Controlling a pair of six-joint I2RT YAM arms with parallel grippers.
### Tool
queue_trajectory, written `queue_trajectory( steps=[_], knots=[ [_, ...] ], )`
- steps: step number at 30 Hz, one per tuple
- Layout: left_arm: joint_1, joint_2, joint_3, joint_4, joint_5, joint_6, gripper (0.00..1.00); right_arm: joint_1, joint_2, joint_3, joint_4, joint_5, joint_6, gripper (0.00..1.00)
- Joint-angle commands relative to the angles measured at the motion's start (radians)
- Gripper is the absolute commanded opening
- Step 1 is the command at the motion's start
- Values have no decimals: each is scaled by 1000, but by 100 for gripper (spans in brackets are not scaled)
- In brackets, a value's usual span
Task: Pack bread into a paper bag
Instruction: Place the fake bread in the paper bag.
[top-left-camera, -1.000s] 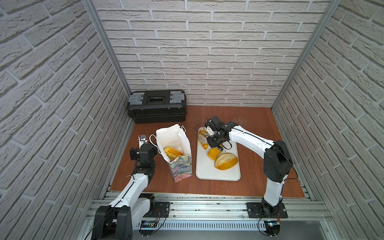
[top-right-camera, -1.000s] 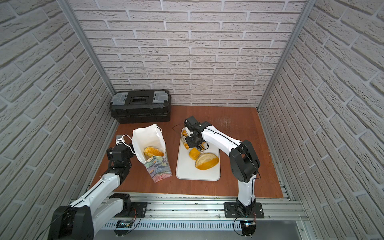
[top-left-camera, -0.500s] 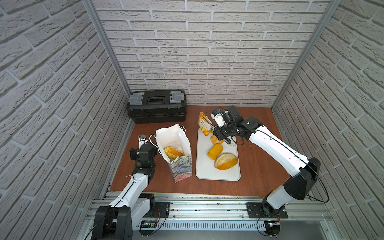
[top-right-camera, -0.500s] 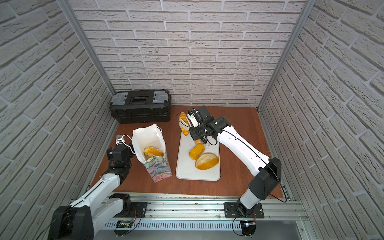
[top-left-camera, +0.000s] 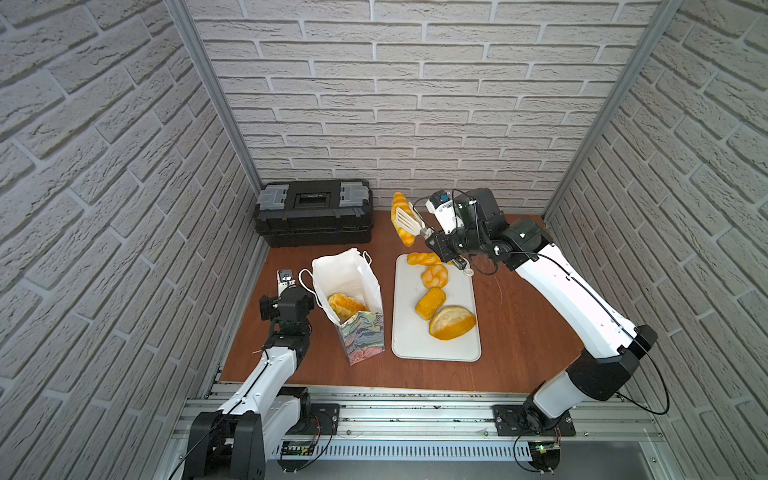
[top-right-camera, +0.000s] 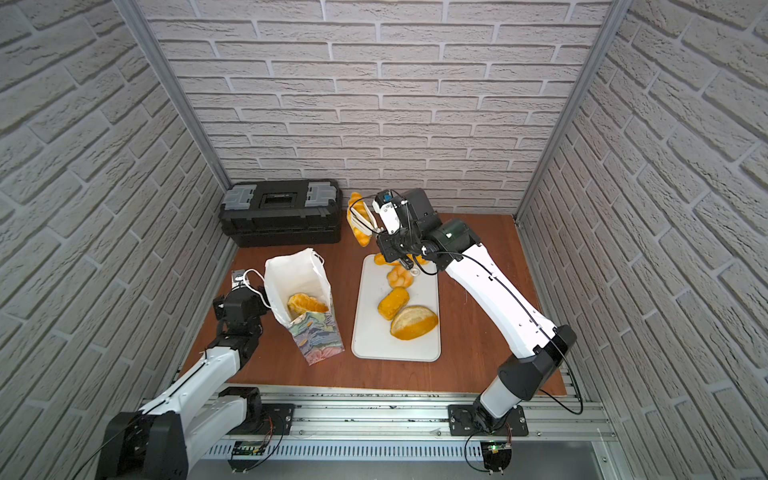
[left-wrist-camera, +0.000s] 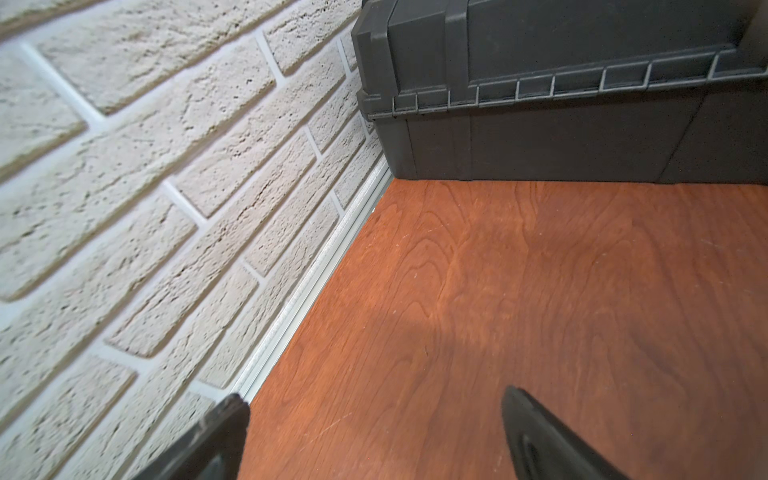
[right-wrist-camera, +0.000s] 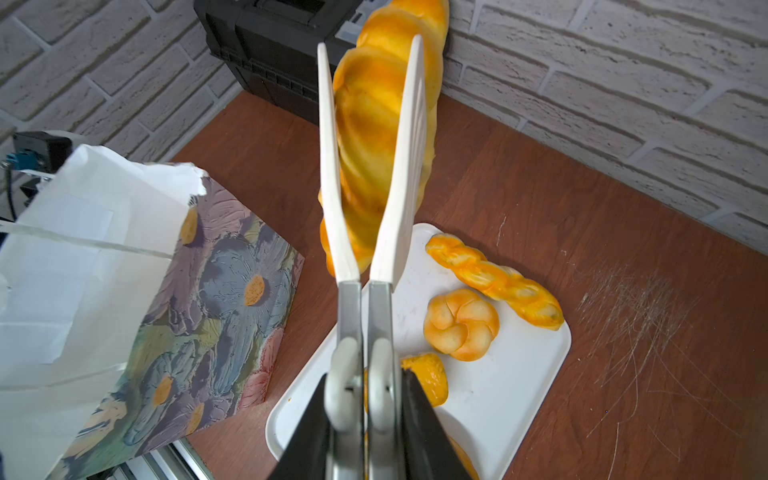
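- Done so far: at least one golden piece (top-left-camera: 344, 305) lies inside the paper bag (top-left-camera: 363, 332). It looks like a croissant. Whether more bread sits under it I cannot tell.
- The bag stands upright and open-mouthed on the worktop (top-left-camera: 519, 332), at 9 o'clock of the white tray (top-left-camera: 415, 345) and just beside it.
- In hand: the right gripper (right-wrist-camera: 363, 395) has its jaws narrow, clamped on the metal handles of white-bladed tongs (right-wrist-camera: 332, 166). The blades pinch a long ridged roll (right-wrist-camera: 370, 137), which is lifted clear of everything.
- In both top views that roll hangs over the 12 o'clock end of the tray, and the bag's mouth lies toward 8 o'clock from it. It is not yet over the opening, so I judge this to be the carry step.
- Left on the tray, from 12 o'clock down to 6 o'clock: a braided stick (top-left-camera: 423, 258), a knot roll (top-left-camera: 435, 275), a small loaf (top-left-camera: 431, 303) and a large flour-dusted oval loaf (top-left-camera: 452, 322).
- The left gripper (left-wrist-camera: 374, 405) sits at 9 o'clock of the bag. Its jaws are wide apart with only bare worktop between them, and it faces the black toolbox (top-left-camera: 313, 212) in the 11 o'clock corner.
- My estimate: under halfway, with one roll in transit and four pieces to fetch. The oval loaf is probably the tightest fit.
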Motion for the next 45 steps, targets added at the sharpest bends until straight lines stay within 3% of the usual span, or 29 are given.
queue_trajectory(
  steps=[1,10,20,45],
  knots=[
    [5,-11,-6,33,3,-2,98,27,-11,110,24,-28,-31,26],
    [5,-18,-7,30,1,-3,98,133,51,308,-57,-2,-72,26],
    [8,-7,-8,36,-16,-15,98,255,56,348,-66,11,-82,27],
    [8,-17,-16,31,-23,-26,98,389,129,412,-117,-12,-78,27]
  ],
)
